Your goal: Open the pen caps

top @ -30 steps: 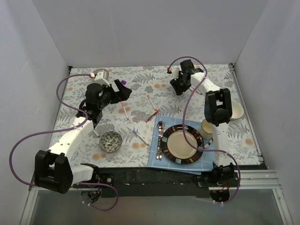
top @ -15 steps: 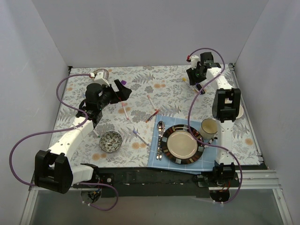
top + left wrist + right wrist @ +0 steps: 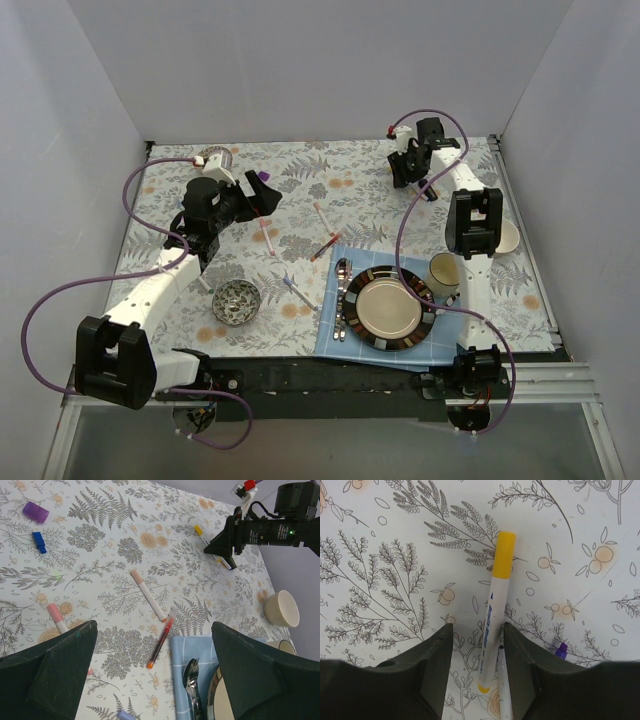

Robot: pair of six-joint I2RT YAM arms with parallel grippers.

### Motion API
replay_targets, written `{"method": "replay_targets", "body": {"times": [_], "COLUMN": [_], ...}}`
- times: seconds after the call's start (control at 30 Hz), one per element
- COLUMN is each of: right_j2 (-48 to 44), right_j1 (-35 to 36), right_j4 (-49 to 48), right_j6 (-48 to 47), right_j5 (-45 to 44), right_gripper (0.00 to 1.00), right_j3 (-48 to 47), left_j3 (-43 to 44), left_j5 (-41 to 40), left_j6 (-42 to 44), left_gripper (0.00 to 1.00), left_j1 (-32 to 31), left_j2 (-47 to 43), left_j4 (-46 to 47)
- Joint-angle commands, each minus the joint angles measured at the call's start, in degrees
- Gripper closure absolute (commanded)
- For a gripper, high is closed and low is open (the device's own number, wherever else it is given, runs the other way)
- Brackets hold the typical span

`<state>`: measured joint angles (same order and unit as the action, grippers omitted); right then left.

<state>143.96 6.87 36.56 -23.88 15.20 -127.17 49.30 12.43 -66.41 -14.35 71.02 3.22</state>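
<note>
Straddling the yellow pen (its yellow cap still on), the right gripper is held parted, one finger on either side, with nothing clenched. That pen is laid flat on the bench, well beyond the plate. The left gripper is spread wide and empty, beyond and left of the plate.

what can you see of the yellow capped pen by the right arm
The yellow pen is a thin marker with a white plastic-looking barrel bearing small blue print, a yellow cap on its far end and a yellow plug at the near end. It lies flat on the floral tablecloth between the open fingers of the right gripper; a gap shows on one side, contact on the other is unclear. A second thin pen lies close alongside.
</note>
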Motion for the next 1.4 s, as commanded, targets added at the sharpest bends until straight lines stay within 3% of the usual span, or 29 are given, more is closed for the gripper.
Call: {"method": "replay_targets", "body": {"times": [0.0, 0.17, 0.5, 0.73, 0.97, 1.1, 1.37], "right_j2": [2.81, 3.7, 0.97, -6.13, -11.94, -13.35, -13.53], "right_j1": [0.16, 0.51, 8.06, 10.97, 11.32, 11.23, 11.14], "right_j4": [1.67, 4.48, 11.16, 11.35, 8.8, 6.95, 5.9], "right_j6": [-1.43, -3.45, -9.07, -8.04, -1.36, 0.76, 3.22], "right_j5": [2.02, 2.38, -7.46, -4.14, 11.15, 16.25, 23.99], "right_gripper": [0.5, 0.63, 0.99, 0.99, 0.99, 0.99, 0.99], "right_j3": [-4.75, -4.4, 2.45, 12.47, 17.48, 18.72, 18.45], "left_j3": [0.18, 0.1, -0.25, -1.92, -5.09, -5.0, -0.52], "left_j5": [0.41, 1.37, 4.01, 11.63, 23.34, 23.35, 19.83], "left_j6": [0.93, 0.32, -1.17, -8.01, -27.97, -35.18, -37.47], "left_gripper": [0.02, 0.02, 0.02, 0.02, 0.02, 0.02, 0.02], "left_j1": [0.37, 0.37, 0.46, 1.69, 3.63, 3.36, -0.5], "left_j2": [-0.27, 0.25, 0.69, 4.38, 16.68, 21.34, 29.69], "left_j4": [0.29, 0.73, 1.7, 5.12, 21.53, 27.09, 28.94]}}
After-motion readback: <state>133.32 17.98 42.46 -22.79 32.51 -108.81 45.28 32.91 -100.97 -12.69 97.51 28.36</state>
